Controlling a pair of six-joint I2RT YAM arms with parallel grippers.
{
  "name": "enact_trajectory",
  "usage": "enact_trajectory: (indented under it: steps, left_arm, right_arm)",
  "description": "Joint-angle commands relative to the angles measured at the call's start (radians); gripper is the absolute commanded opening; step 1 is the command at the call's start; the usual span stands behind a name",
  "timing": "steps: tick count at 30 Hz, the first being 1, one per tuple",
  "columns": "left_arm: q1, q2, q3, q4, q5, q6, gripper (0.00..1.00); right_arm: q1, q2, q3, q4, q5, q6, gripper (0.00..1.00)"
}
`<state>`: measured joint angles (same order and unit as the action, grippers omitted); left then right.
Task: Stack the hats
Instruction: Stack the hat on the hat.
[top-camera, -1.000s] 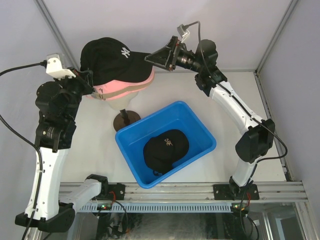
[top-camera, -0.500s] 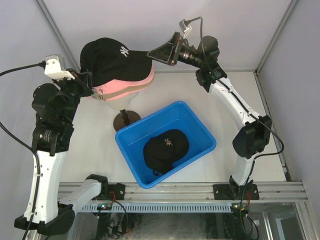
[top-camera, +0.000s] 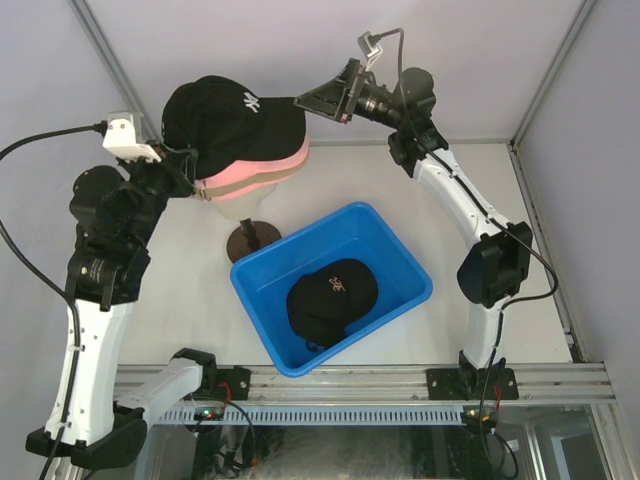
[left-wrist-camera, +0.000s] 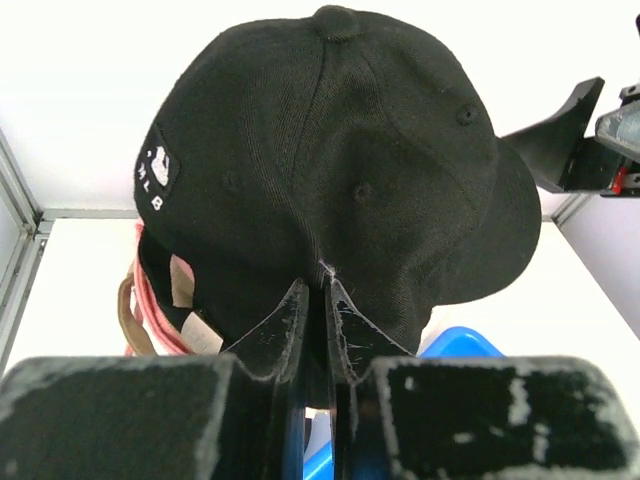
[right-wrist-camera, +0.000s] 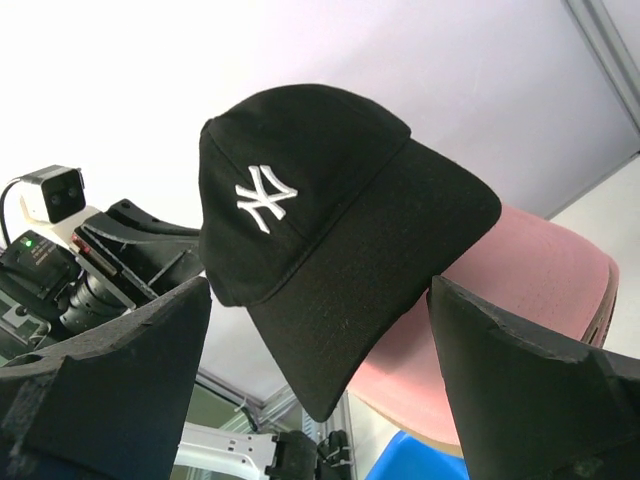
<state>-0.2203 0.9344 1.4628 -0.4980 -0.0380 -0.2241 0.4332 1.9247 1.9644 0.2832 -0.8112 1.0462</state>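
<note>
NY cap sits on the pink cap on the mannequin head, upper left, brim pointing right at your right gripper. That gripper is spread wide, just off the brim tip. Your left gripper is at the cap's back hem with only a slit between its jaws; you can't tell if fabric is still nipped. 1 black cap waits in the blue bin, lower centre, down-frame from both arms. Since 1 second ago, the right gripper has barely moved.
</note>
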Motion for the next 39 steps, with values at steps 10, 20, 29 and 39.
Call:
enact_trajectory:
  steps: [10,20,29,39]
  left_arm:
    - [-0.039,0.028,0.022,0.013,0.006,0.026,0.32]
    - [-0.037,0.019,0.013,0.055,-0.038,0.019,0.43]
    - [-0.038,0.0,-0.004,0.072,-0.032,0.014,0.47]
    - [-0.038,-0.061,-0.035,0.14,-0.033,0.005,0.52]
  right_arm:
    - [-0.013,0.067,0.157,0.039,-0.012,-0.009,0.88]
    - [-0.025,0.175,0.271,-0.027,-0.001,-0.009,0.88]
    - [-0.035,0.161,0.202,-0.054,0.016,-0.009,0.88]
    - [-0.059,0.047,0.105,-0.163,0.087,-0.009,0.88]
